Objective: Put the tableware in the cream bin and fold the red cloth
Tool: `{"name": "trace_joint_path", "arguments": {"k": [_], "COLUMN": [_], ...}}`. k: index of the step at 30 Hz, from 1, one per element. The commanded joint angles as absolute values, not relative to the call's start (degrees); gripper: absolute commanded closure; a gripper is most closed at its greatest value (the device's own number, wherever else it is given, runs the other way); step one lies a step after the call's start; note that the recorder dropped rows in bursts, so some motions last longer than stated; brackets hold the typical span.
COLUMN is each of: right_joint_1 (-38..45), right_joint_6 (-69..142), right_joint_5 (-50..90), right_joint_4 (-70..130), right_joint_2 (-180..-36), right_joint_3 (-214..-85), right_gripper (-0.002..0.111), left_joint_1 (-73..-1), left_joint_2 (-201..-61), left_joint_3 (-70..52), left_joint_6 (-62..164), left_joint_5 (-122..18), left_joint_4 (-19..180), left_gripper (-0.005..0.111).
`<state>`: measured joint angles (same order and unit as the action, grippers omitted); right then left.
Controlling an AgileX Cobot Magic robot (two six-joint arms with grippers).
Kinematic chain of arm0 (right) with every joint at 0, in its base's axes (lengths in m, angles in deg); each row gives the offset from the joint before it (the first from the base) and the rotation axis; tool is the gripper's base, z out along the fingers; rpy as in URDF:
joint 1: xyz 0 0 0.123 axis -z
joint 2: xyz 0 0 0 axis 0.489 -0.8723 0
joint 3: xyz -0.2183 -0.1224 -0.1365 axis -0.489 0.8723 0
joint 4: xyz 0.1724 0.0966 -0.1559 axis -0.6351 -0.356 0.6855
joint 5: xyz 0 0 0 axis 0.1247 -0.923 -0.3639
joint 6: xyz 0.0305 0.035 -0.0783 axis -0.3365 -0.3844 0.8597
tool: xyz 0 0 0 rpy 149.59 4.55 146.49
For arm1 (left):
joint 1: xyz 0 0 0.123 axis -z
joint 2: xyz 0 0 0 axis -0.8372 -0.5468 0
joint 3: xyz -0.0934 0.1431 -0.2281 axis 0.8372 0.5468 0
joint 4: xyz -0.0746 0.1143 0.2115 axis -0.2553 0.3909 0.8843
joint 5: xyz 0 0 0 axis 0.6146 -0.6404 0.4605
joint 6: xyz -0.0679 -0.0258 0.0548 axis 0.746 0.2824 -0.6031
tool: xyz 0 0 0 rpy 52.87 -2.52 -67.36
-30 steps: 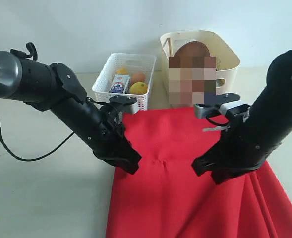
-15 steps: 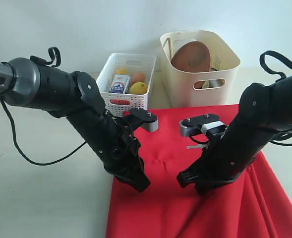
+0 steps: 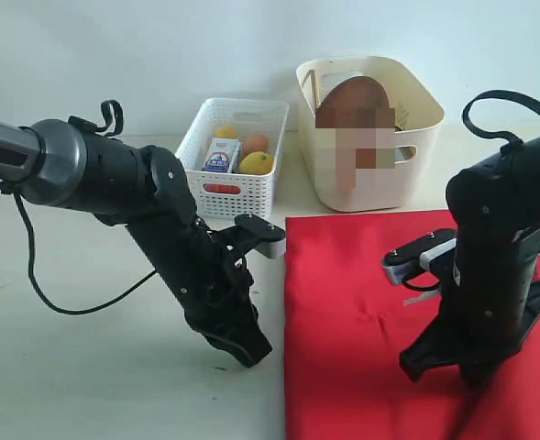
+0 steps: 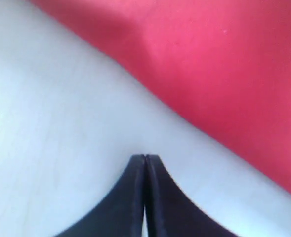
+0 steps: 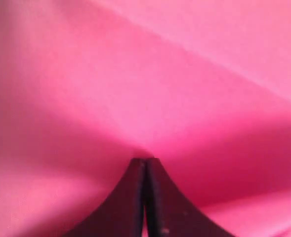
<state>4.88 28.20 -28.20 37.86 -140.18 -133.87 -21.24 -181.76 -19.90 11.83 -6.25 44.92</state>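
Exterior view: red cloth (image 3: pixel 361 302) fills lower right, cream bin (image 3: pixel 425 124) above it; all views show fingertips: left gripper (image 4: pixel 145 159) clenched empty over bare table (image 4: pixel 46 123); right gripper (image 5: pixel 145 161) clenched against cloth, pinch unclear.

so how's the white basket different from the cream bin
The white basket has lattice walls; the cream bin has smooth ones. The basket is lower, the bin taller. The basket holds a lemon, the bin a brown plate. Both are open-topped, beyond the red cloth.
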Motion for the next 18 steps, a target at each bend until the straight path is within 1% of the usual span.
{"name": "trace_joint_path", "arguments": {"k": [1, 7, 11, 15, 18], "right_joint_1": [4.99, 4.99, 4.99, 4.99, 4.99], "right_joint_6": [27.46, 33.42, 35.65, 37.98, 44.64], "right_joint_5": [-29.69, -25.09, -20.71, -17.62, -14.69], "right_joint_4": [38.86, 30.48, 26.79, 23.59, 15.58], "right_joint_2": [-137.23, -138.36, -140.78, -143.48, -144.73], "right_joint_3": [-133.66, -133.66, -133.66, -133.66, -133.66], "right_gripper": [0.106, 0.106, 0.106, 0.106, 0.106], "left_joint_1": [-20.91, -20.91, -20.80, -19.01, -16.75], "left_joint_2": [-182.76, -176.74, -173.45, -173.07, -173.31], "left_joint_3": [-19.59, -19.59, -19.59, -19.59, -19.59], "left_joint_6": [11.81, 11.68, 9.64, 5.21, 4.35], "left_joint_5": [-7.66, -7.82, -6.86, -4.96, -5.43], "left_joint_4": [45.69, 44.41, 39.77, 35.82, 36.23], "left_gripper": [0.106, 0.106, 0.106, 0.106, 0.106]}}
